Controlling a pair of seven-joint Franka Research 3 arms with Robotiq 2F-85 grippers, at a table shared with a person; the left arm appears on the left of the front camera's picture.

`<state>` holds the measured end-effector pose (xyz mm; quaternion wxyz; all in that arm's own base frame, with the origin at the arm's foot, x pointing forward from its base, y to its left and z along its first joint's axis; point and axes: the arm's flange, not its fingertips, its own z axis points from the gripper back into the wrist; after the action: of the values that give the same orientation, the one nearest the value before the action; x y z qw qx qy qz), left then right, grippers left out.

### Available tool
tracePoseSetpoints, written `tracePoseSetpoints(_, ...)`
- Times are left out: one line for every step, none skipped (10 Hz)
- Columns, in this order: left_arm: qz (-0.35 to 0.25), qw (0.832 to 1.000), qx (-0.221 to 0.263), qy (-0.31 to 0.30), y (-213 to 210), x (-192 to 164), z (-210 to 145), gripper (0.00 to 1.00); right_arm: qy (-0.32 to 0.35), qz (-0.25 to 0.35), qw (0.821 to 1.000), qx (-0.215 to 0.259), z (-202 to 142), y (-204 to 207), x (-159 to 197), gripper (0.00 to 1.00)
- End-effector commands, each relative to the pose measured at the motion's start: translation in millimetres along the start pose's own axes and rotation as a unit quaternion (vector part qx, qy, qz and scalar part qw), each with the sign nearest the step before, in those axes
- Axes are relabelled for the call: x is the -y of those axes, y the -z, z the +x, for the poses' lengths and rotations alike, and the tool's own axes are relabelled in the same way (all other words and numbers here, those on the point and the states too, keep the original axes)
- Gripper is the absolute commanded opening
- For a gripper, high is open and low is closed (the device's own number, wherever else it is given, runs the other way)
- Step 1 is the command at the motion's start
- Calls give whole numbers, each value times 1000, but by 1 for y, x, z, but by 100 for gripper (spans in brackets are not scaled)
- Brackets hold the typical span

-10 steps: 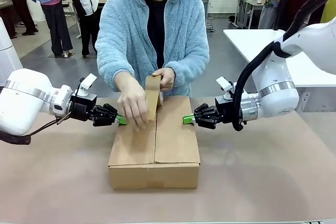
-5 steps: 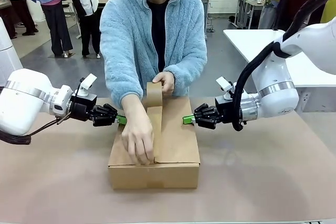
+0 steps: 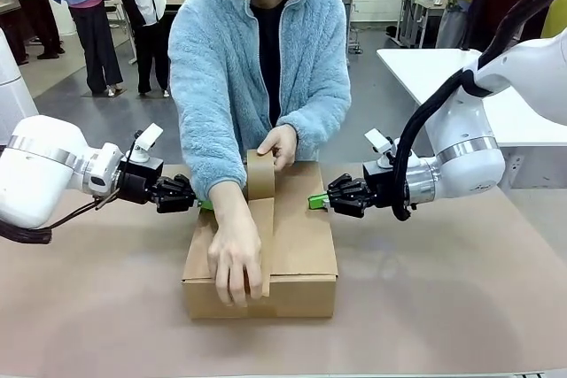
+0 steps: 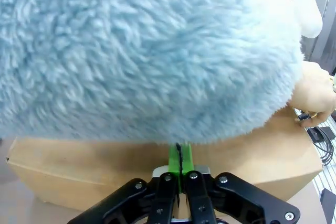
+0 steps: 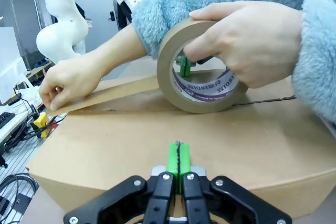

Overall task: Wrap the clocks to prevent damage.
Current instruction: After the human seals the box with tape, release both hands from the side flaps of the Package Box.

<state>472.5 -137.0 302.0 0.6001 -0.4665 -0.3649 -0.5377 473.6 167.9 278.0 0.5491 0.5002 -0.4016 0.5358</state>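
Observation:
The bubble-wrapped clocks are out of view. A closed brown cardboard box [image 3: 297,245] lies mid-table. A person holds a brown tape roll [image 3: 260,173] at its far end and, with the other hand [image 3: 235,263], presses a tape strip [image 3: 264,236] down over the near edge. My left gripper [image 3: 202,204] is shut with its green tips at the box's far left edge, partly behind the person's forearm. My right gripper [image 3: 313,203] is shut with its tips on the box's far right top. The left wrist view has the gripper [image 4: 179,156] under a fluffy blue sleeve [image 4: 147,51]. In the right wrist view the gripper [image 5: 178,157] rests on the box [image 5: 131,145], facing the roll [image 5: 173,85].
The brown tabletop [image 3: 443,307] lies bare around the box. A white table [image 3: 434,73] stands behind my right arm. Other people stand far off at the back left. Cables and floor clutter [image 5: 21,124] show past the box in the right wrist view.
The person's hand has drawn the tape strip along the box's seam from the far end to the near edge. Both arms have stayed where they were.

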Motion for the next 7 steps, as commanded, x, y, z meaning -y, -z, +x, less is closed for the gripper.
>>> tracePoseSetpoints(0,1000,-3,1,2,0,-3,0,3,-3,1000,-3,-3,1,0,1)
tracePoseSetpoints(0,1000,-3,1,2,0,-3,0,3,-3,1000,-3,-3,1,0,1)
tracePoseSetpoints(0,1000,-3,1,2,0,-3,0,3,-3,1000,-3,-3,1,0,1)
tracePoseSetpoints(0,1000,-3,1,2,0,-3,0,3,-3,1000,-3,-3,1,0,1)
tracePoseSetpoints(0,1000,-3,1,2,0,-3,0,3,-3,1000,-3,-3,1,0,1)
tracePoseSetpoints(0,1000,-3,1,2,0,-3,0,3,-3,1000,-3,-3,1,0,1)
tracePoseSetpoints(0,1000,-3,1,2,0,-3,0,3,-3,1000,-3,-3,1,0,1)
